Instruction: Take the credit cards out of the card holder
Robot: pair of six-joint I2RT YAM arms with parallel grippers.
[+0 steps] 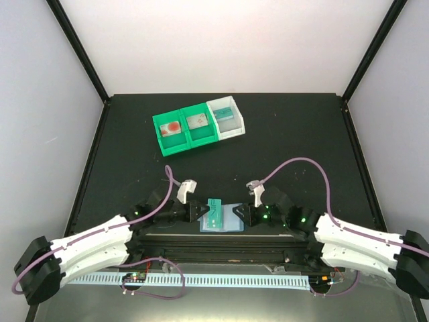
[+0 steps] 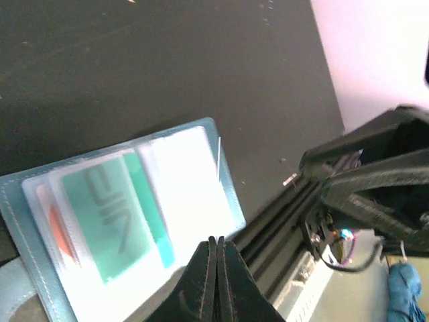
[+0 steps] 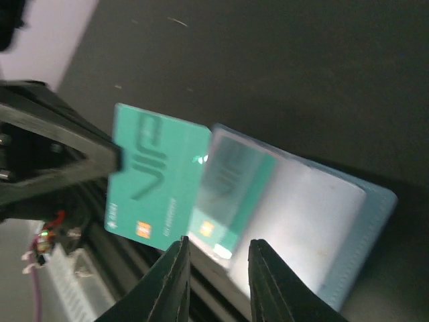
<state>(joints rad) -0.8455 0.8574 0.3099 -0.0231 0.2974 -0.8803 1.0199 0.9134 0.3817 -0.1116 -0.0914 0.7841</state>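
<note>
The light-blue card holder [image 1: 232, 225] lies open at the table's near edge between both grippers. My left gripper [image 1: 200, 211] is shut on the left edge of a teal-green credit card [image 3: 157, 178], held clear of the holder's left side. In the left wrist view that card shows only edge-on as a thin pale line [image 2: 219, 157] above the left gripper [image 2: 216, 241]. A teal shape [image 2: 100, 211] and an orange-red patch [image 2: 57, 231] show through the holder's clear pocket [image 2: 194, 194]. My right gripper [image 3: 218, 251] stands partly open over the holder's [image 3: 315, 221] right edge, gripping nothing.
A green double bin [image 1: 161, 134] and a white bin [image 1: 236, 126] stand at the back centre, each holding small cards. A black rail [image 1: 214, 245] runs along the table's near edge just below the holder. The right arm [image 2: 375, 174] fills the right of the left wrist view.
</note>
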